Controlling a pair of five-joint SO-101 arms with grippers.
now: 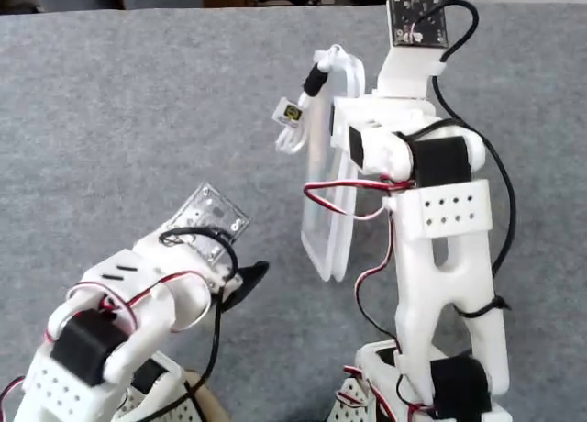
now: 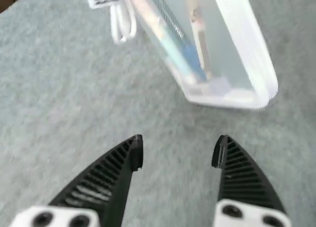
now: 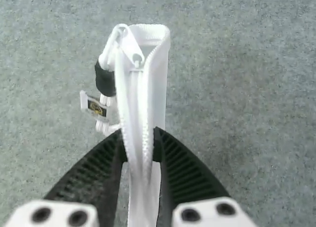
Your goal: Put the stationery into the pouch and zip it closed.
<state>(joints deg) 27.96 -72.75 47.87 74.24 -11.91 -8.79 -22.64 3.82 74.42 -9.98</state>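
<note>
Pouch [image 1: 326, 238] — clear, held on edge over grey tabletop [image 1: 138, 119]. Zipper side gripped by right arm [image 1: 440, 211], jaws clenched on it. Zipper seen closed up to slider at pouch's far end; tag [image 1: 292, 113] hung beside that end. Stationery [image 2: 190, 54] noted inside pouch. Left arm [image 1: 138, 303] positioned near pouch's opposite end, apart from it — jaws released.

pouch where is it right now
High view: the pouch is up on edge, right of centre of the table, its zipper edge pinched in the right arm's jaws.
</note>
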